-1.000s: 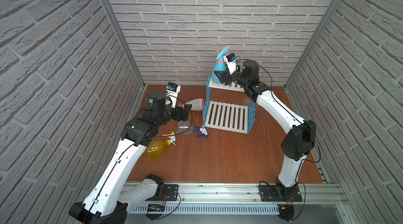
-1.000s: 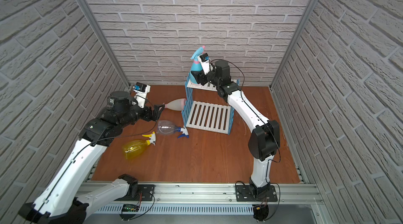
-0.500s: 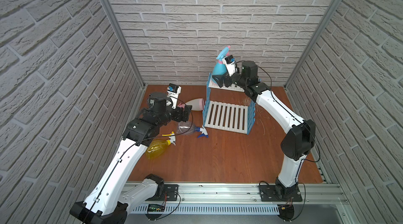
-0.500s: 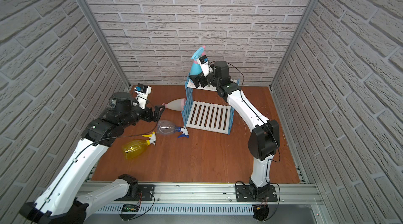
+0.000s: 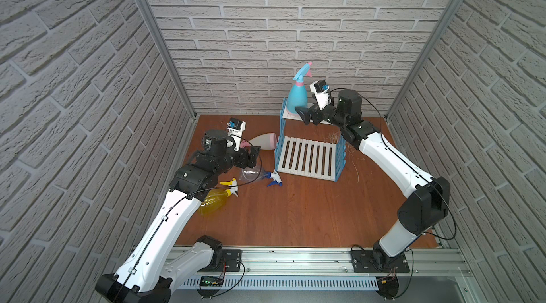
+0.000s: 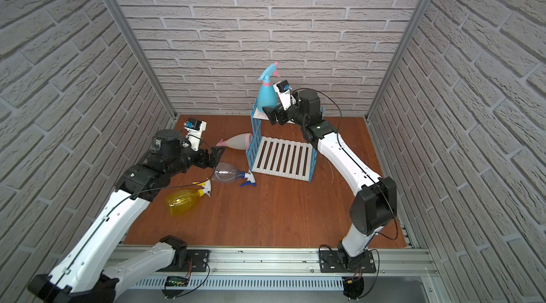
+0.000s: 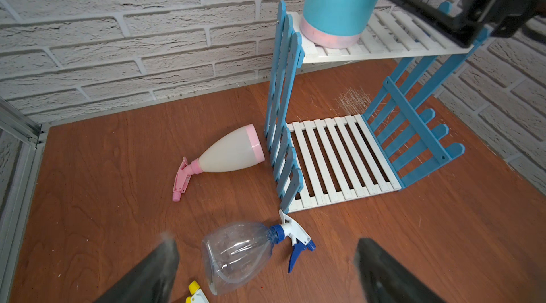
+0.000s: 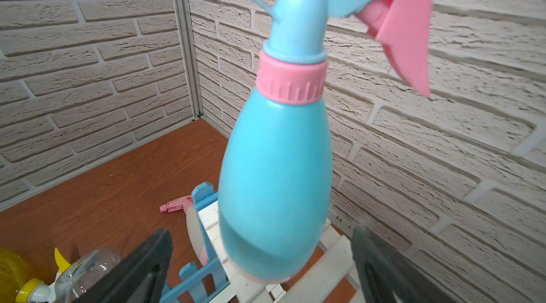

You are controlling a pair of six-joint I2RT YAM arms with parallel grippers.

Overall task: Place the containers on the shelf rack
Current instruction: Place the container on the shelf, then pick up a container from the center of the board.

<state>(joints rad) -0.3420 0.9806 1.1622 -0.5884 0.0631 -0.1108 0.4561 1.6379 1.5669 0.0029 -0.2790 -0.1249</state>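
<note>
Right pincer (image 8: 261, 245), spread wide, at top shelf of blue-and-white slatted rack (image 7: 282, 80), backed off just short of light-blue cone-shaped plastic spray bottle (image 8: 274, 168) standing upright there; pads clear of it. Placing likely finished: next, keep backing straight out without tipping it. Left pincer (image 7: 266, 244), spread, poised over clear round bottle (image 7: 236, 257) lying on tabletop (image 7: 384, 242); cream cone bottle (image 7: 230, 154) ahead, yellow round bottle (image 5: 210, 205) behind, partly hidden by arm.

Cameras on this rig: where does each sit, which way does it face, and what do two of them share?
Top views: high above the front rail, looking down toward the back wall; both whole arms show.
Left wrist: behind the open left gripper, above the clear bottle, facing the shelf rack; its two fingers show.
Right wrist: behind the open right gripper, facing the light-blue bottle upright on the top shelf; its fingers show.
Shared: every view shows the light-blue bottle and shelf rack.
</note>
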